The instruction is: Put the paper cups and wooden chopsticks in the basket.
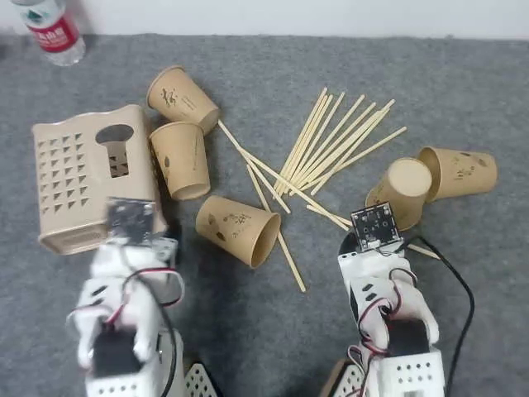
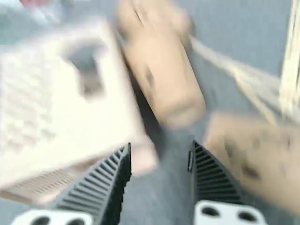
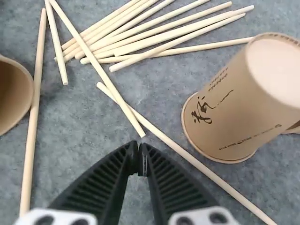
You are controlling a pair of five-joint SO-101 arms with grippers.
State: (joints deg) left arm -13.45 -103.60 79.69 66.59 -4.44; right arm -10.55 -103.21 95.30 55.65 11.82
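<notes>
Closest to me, the left tool (image 2: pixel 159 154) is hanging with its jaws partly open and nothing between them, just off the near corner of the basket (image 1: pixel 78 169). The basket is lying tipped over on the grey counter (image 1: pixel 248 331), showing a slotted wall and a handle cut-out on top. One paper cup (image 1: pixel 180 159) is lying on its side just beside the basket, and a second cup (image 1: pixel 182 98) is lying just past it, toward the basket's far corner. A third cup (image 1: pixel 238 229) is resting on its side near the basket's near corner, its mouth pointing away from the basket. The wooden chopsticks (image 1: pixel 331 149) are lying scattered on the far side of these cups from the basket, some fanned together, some crossing. Well apart from the basket, beyond the chopsticks, an upturned cup (image 1: pixel 401 192) is sitting base up, with a fifth cup (image 1: pixel 457 172) lying on its side against it. The right tool (image 3: pixel 138 152) is hovering there too, its jaws pressed together on nothing, near a stray chopstick (image 3: pixel 187 159) beside the upturned cup. A plastic bottle (image 1: pixel 51 29) is lying behind the basket.
</notes>
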